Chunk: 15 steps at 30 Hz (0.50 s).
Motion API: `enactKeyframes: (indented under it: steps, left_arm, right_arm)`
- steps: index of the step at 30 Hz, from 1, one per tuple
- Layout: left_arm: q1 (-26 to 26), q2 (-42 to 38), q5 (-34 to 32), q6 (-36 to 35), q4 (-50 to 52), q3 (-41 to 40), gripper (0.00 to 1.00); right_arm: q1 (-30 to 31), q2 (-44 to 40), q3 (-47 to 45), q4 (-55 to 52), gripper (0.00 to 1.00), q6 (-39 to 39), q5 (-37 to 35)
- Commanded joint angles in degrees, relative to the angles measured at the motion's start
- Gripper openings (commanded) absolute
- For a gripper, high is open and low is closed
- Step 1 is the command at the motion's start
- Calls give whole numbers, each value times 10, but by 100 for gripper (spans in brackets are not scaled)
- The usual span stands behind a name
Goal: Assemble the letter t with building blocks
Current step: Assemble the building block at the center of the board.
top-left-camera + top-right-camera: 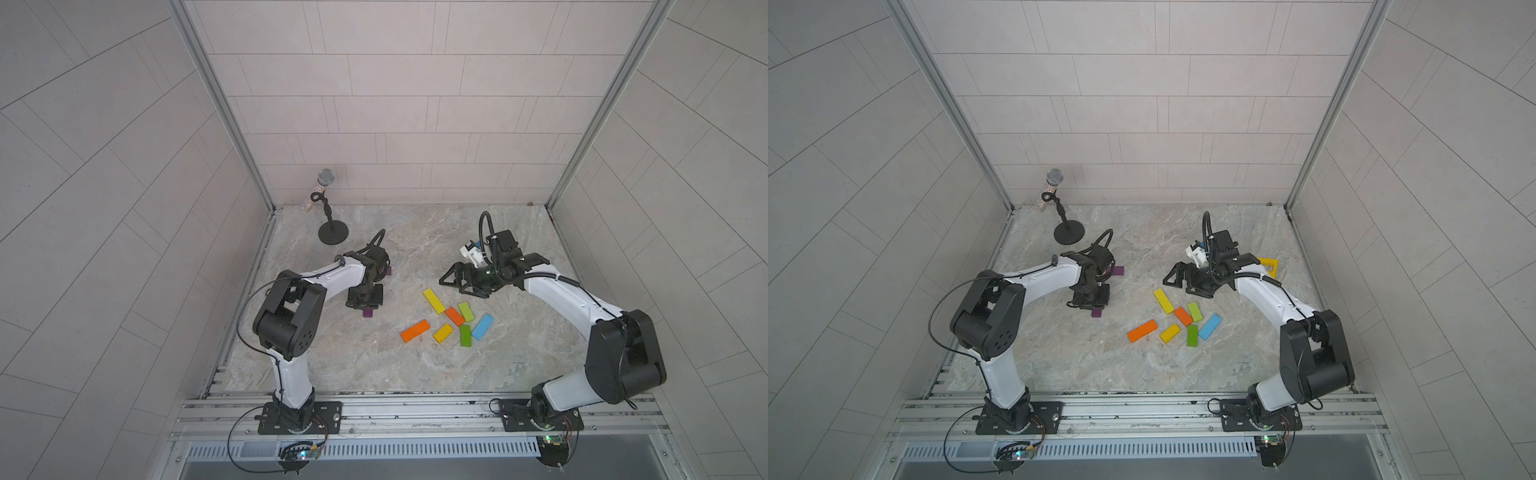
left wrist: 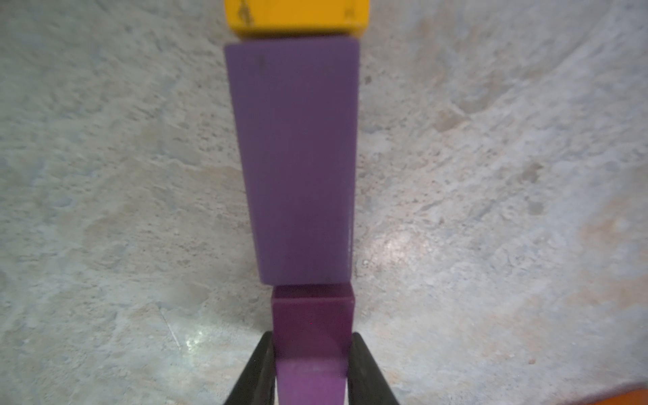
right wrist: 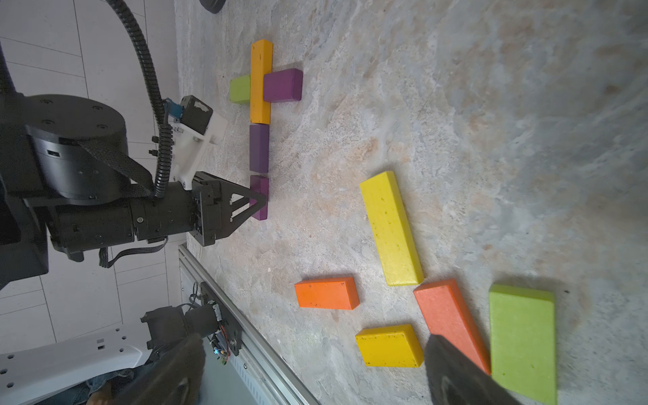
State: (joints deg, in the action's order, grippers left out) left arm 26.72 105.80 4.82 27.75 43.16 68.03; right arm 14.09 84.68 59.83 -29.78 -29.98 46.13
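My left gripper is shut on a purple block, pointing down at the table. In the right wrist view that held block lies in line with another purple block and a long yellow-orange block. A lime block and a third purple block flank the long one. In both top views the left arm covers most of this row; only purple ends show. My right gripper hangs open and empty above the loose blocks.
Loose blocks lie right of centre: yellow, orange, lime, light blue, green, yellow, orange. A microphone stand is at the back left. A yellow triangular frame peeks from behind the right arm.
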Motion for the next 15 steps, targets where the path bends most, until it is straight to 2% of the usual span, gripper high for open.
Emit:
enactKeyframes:
  steps: [1, 15]
  left_arm:
    - [-6, 13, -14, 7, 6, 7, 16]
    - [-12, 20, -9, 10, 4, 11, 16]
  right_arm:
    - [-2, 0, -8, 4, 100, 11, 3]
    - [-3, 0, -13, 7, 100, 11, 4]
